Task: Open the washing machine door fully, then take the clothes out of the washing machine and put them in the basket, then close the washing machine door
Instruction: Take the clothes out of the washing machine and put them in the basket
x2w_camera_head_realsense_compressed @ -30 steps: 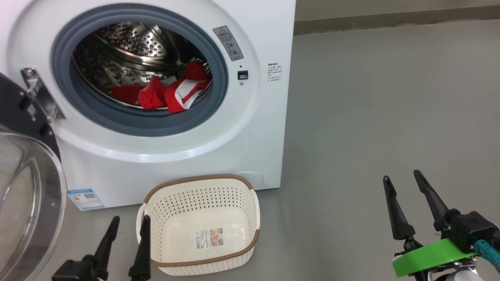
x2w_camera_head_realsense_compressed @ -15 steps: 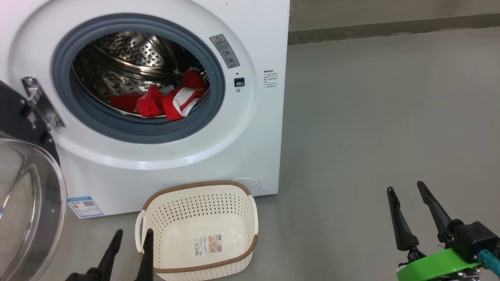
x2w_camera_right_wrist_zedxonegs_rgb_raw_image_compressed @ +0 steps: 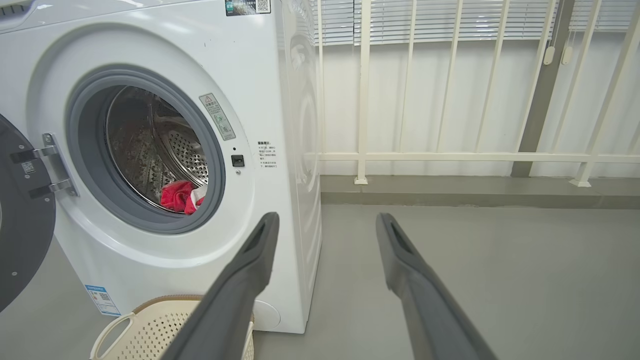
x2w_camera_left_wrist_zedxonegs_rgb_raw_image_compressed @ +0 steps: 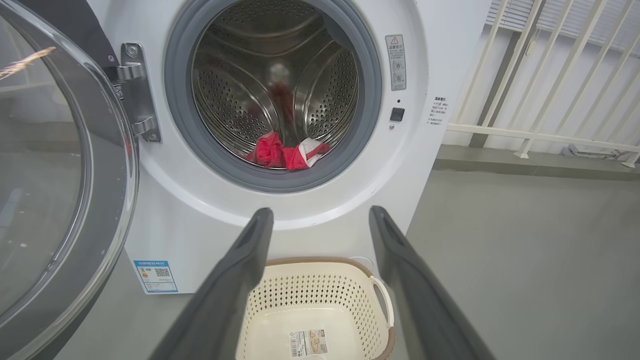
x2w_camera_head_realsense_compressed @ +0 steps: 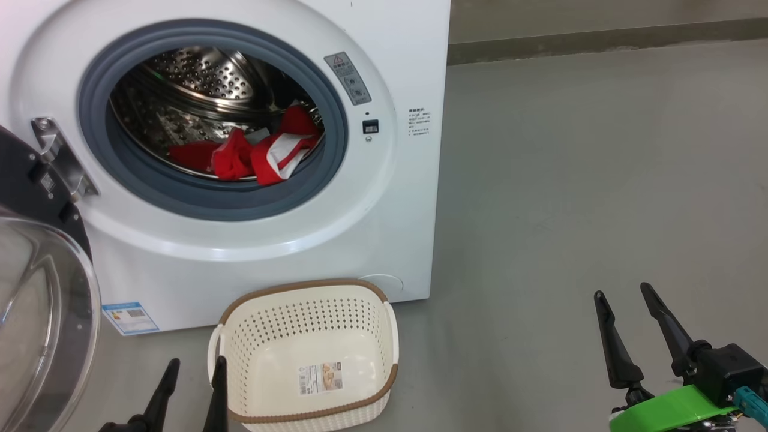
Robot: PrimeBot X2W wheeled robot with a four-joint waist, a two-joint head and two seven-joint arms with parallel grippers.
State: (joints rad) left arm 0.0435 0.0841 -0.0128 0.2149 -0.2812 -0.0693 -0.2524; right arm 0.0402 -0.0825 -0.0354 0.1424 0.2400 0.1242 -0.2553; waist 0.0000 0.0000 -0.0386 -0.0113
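Observation:
The white washing machine (x2w_camera_head_realsense_compressed: 384, 198) stands with its door (x2w_camera_head_realsense_compressed: 42, 312) swung wide open to the left, glass bowl facing me. Red clothes (x2w_camera_head_realsense_compressed: 252, 153) with white parts lie at the front of the steel drum, also seen as clothes (x2w_camera_left_wrist_zedxonegs_rgb_raw_image_compressed: 285, 152) in the left wrist view and clothes (x2w_camera_right_wrist_zedxonegs_rgb_raw_image_compressed: 180, 196) in the right wrist view. The cream basket (x2w_camera_head_realsense_compressed: 306, 354) sits empty on the floor before the machine. My left gripper (x2w_camera_head_realsense_compressed: 195, 367) is open just left of the basket. My right gripper (x2w_camera_head_realsense_compressed: 621, 292) is open, far right over bare floor.
Grey floor (x2w_camera_head_realsense_compressed: 588, 180) stretches to the right of the machine. A white railing (x2w_camera_right_wrist_zedxonegs_rgb_raw_image_compressed: 450, 156) and a low kerb run along the back wall. A blue label (x2w_camera_head_realsense_compressed: 129, 315) marks the machine's lower left corner.
The head camera has tilted, so the whole picture shifted down. Both grippers sit lower in the picture, the left one sunk further than the basket. Clothes and basket stay put.

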